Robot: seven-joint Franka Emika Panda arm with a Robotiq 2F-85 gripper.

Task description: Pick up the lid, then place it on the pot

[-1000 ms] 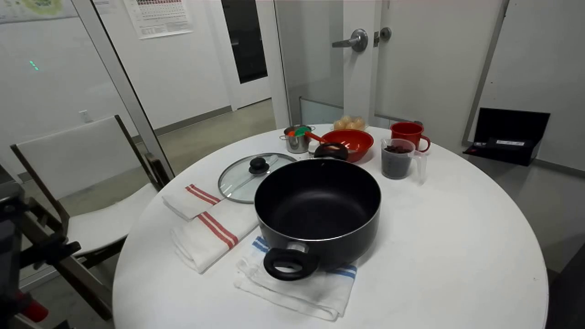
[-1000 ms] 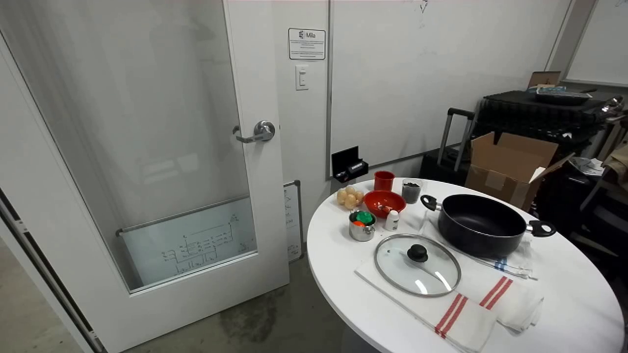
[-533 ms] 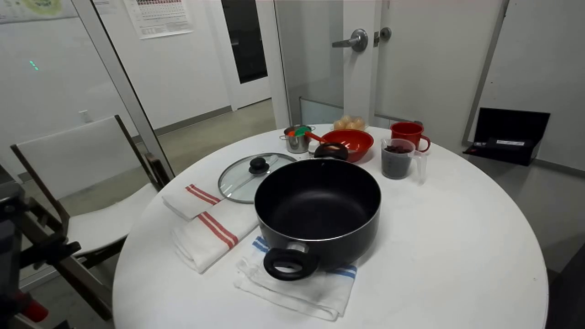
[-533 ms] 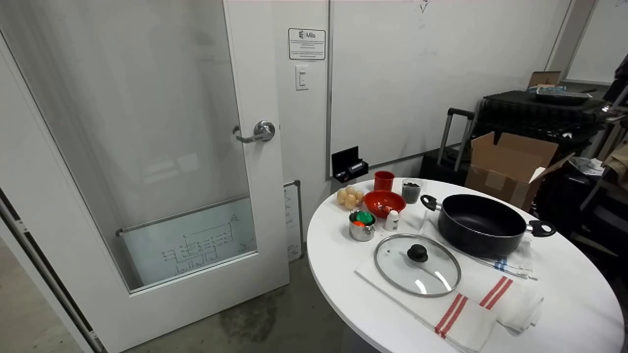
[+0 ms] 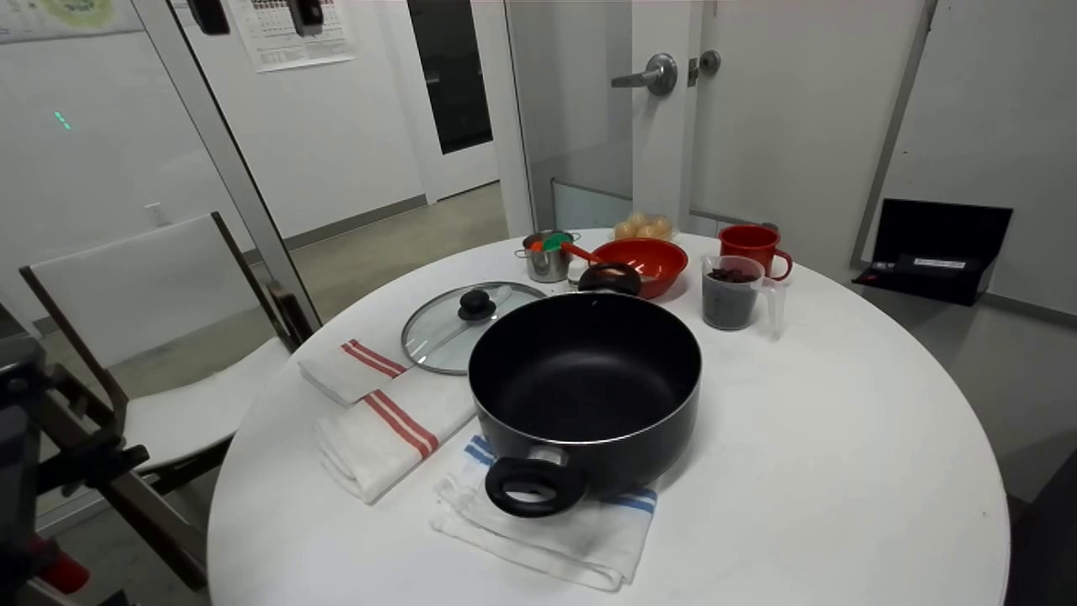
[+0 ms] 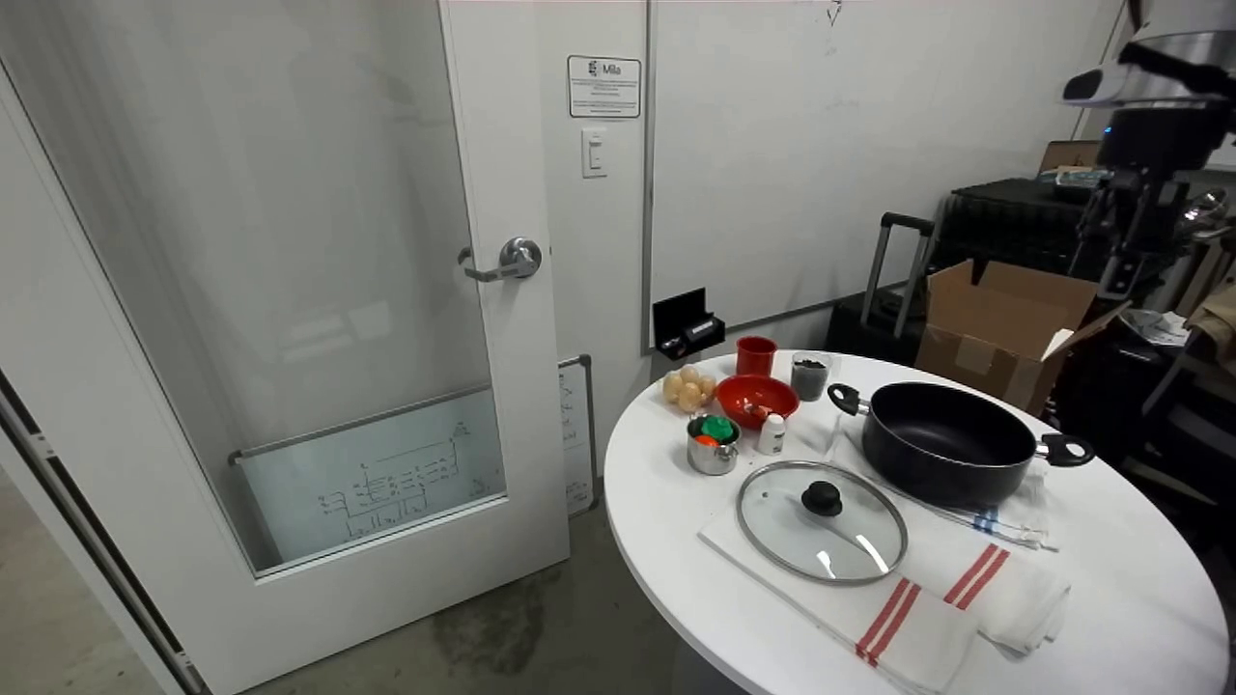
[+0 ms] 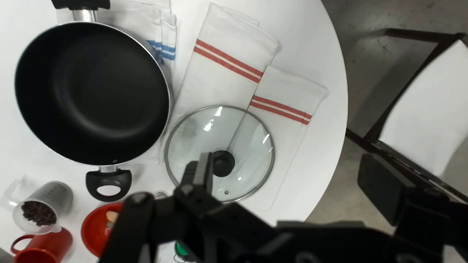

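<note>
The lid is round clear glass with a metal rim and a black knob. It lies flat on folded towels beside the pot, seen in both exterior views [image 5: 446,332] [image 6: 821,531] and in the wrist view [image 7: 219,140]. The black pot [image 5: 585,379] [image 6: 951,444] [image 7: 93,91] stands uncovered on a blue-striped towel. My gripper [image 7: 292,179] is open and empty, high above the table. Its fingertips show at the top edge of an exterior view [image 5: 257,15], and it hangs at the right in an exterior view [image 6: 1125,246]. One finger overlaps the lid's knob in the wrist view, well above it.
Red-striped towels [image 5: 395,421] lie under and beside the lid. A red bowl [image 6: 758,401], small steel pot [image 6: 712,454], white bottle [image 6: 772,434], measuring cup [image 5: 730,299], red mug [image 5: 751,244] and pale round items [image 6: 688,388] stand near the far edge. A chair [image 5: 151,311] stands beside the table.
The arm and gripper have come into view at the top of an exterior view and at the right of an exterior view. The lid and pot have not moved.
</note>
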